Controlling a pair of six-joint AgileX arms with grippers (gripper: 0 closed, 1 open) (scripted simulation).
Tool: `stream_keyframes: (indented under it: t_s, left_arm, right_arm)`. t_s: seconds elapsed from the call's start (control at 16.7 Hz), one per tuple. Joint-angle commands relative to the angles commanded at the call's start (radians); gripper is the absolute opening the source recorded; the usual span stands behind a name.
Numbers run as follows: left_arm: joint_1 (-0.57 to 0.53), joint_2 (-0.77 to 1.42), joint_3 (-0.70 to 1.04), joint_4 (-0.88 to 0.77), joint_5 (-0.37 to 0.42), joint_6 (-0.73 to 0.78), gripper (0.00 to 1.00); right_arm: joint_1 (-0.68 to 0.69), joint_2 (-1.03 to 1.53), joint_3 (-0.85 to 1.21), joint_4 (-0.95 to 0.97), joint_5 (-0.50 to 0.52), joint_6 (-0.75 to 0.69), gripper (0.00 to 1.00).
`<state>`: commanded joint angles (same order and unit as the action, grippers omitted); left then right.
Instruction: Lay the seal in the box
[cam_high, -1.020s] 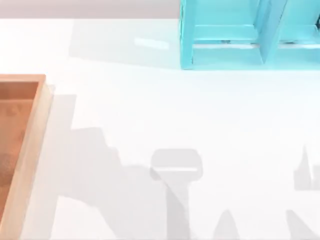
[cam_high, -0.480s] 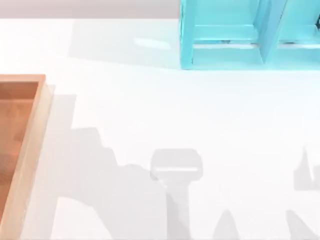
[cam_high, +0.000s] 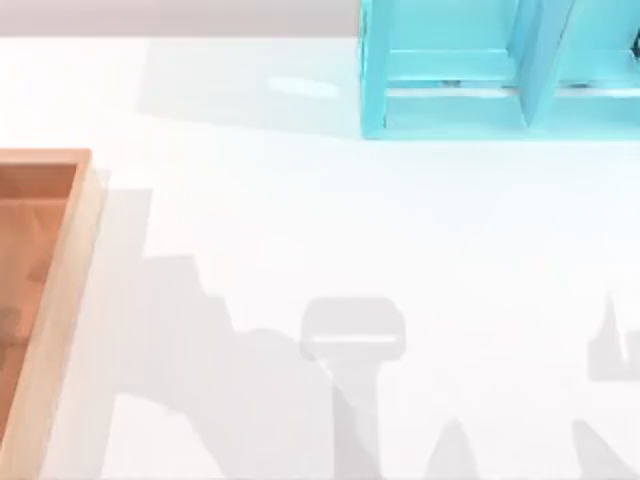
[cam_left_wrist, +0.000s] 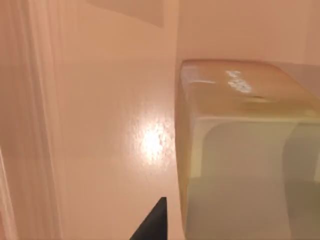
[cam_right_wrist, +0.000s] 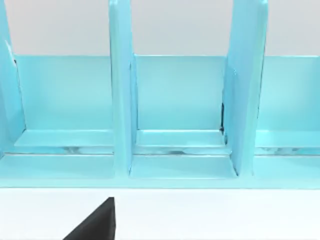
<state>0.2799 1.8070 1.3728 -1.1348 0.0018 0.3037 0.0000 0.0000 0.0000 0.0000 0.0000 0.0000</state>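
Left wrist view, nearest: the seal (cam_left_wrist: 240, 145), a tan block w/ white marks on its upper face, is seen very close, lower right of the frame, over the orange-brown floor of the box (cam_left_wrist: 110, 100). Whether seal is touching the floor or held just above it cannot be told. A glare spot is seen on the floor just beside the block. A dark finger tip of the left gripper (cam_left_wrist: 152, 222) is seen at bottom centre; whether its jaws are wide, narrow or clamped on the seal cannot be told.

Top view: the box (cam_high: 62, 300) is seen at the left edge, mid-to-lower frame, cut off by the frame; light wood rim, orange-brown inside. Arm shadows are cast across the white table (cam_high: 350, 220), lower half of the frame.

Farther: a turquoise shelf unit (cam_high: 500, 70) is seen at upper right, well apart from the box.

Right wrist view: shelf compartments are faced across white table; a dark tip of the right gripper (cam_right_wrist: 97, 222) is seen at bottom left. Its opening cannot be told.
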Motion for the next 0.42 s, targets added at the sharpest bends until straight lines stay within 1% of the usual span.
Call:
stream_keyframes:
  t_s: [0.06, 0.12, 0.42]
  left_arm:
    - [0.0, 0.0, 0.0, 0.0, 0.0, 0.0, 0.98]
    - [0.0, 0.0, 0.0, 0.0, 0.0, 0.0, 1.0]
    - [0.0, 0.0, 0.0, 0.0, 0.0, 0.0, 1.0]
  right_arm:
    - [0.0, 0.0, 0.0, 0.0, 0.0, 0.0, 1.0]
    - [0.0, 0.0, 0.0, 0.0, 0.0, 0.0, 1.0]
    - [0.0, 0.0, 0.0, 0.0, 0.0, 0.0, 1.0]
